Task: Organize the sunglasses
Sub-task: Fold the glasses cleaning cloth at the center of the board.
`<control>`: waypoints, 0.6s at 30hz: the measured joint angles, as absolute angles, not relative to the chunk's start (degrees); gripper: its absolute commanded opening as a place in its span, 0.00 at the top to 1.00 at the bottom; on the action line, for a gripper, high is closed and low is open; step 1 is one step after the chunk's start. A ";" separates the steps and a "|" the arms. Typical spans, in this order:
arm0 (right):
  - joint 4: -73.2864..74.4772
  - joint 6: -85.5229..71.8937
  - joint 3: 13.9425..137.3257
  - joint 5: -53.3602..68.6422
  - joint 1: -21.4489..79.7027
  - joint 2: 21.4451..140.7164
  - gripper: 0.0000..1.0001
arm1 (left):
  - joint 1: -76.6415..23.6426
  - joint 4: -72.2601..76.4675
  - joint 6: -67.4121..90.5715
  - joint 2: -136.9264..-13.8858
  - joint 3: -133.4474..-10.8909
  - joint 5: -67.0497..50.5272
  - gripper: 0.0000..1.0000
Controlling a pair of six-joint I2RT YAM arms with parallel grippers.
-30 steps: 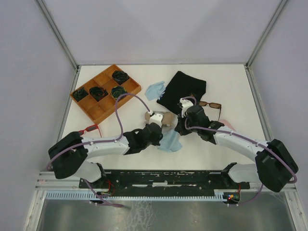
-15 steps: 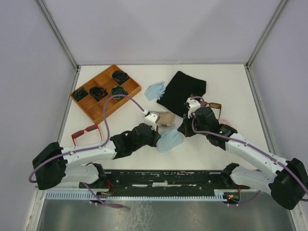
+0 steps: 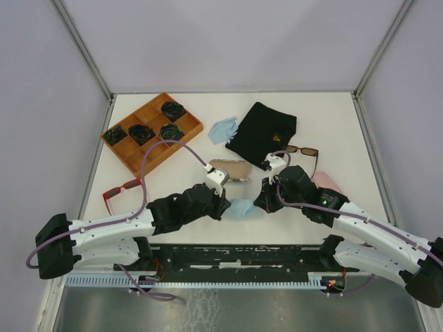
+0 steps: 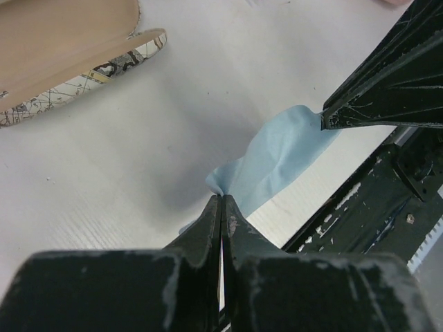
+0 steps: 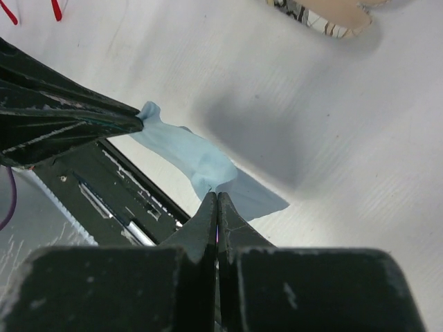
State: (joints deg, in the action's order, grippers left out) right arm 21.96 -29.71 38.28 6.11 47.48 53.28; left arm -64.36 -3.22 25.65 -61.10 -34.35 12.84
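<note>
Blue cloth (image 3: 243, 209) between left gripper (image 3: 225, 203) and right gripper (image 3: 265, 205), red sunglasses (image 3: 122, 191) apart

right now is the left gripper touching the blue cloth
Touching. The left wrist view shows the left gripper shut on a corner of the blue cloth, with the fabric bunched right at its tips.

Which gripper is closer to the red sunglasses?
Left. The left gripper is to the right of the red sunglasses, pinching one end of a blue cloth. The right gripper pinches the cloth's other end, farther away.
</note>
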 measured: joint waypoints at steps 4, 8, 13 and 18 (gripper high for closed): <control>27.27 -33.21 39.53 5.98 48.38 52.69 1.00 | -64.64 -7.77 25.65 -58.98 -35.20 12.05 0.97; 31.03 -35.42 41.60 6.44 48.38 54.89 1.00 | -64.64 -10.96 25.67 -59.33 -36.69 11.86 0.97; 30.85 -36.12 41.87 3.31 48.38 60.40 1.00 | -64.62 -8.45 25.67 -65.32 -36.75 13.67 0.97; 23.99 -34.24 39.72 -1.48 48.10 63.53 1.00 | -64.03 -0.75 25.58 -70.61 -33.78 16.97 0.97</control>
